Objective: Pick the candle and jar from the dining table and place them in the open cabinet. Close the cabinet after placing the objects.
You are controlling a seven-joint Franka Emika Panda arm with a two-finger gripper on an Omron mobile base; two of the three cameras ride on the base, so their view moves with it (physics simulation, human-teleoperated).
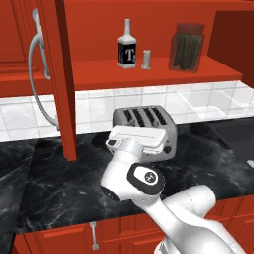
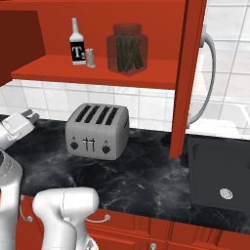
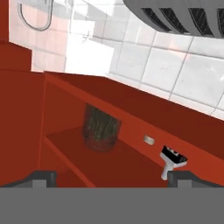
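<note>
Both jar [image 1: 186, 47] and candle [image 1: 145, 59] sit on cabinet [image 1: 149, 74] shelf beside bottle [image 1: 126, 47]; claw [image 3: 109, 177] wide, empty, free for door [image 1: 59, 79] closing

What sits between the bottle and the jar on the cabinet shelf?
The candle stands between the bottle and the jar, close beside the bottle, in both base views.
</note>
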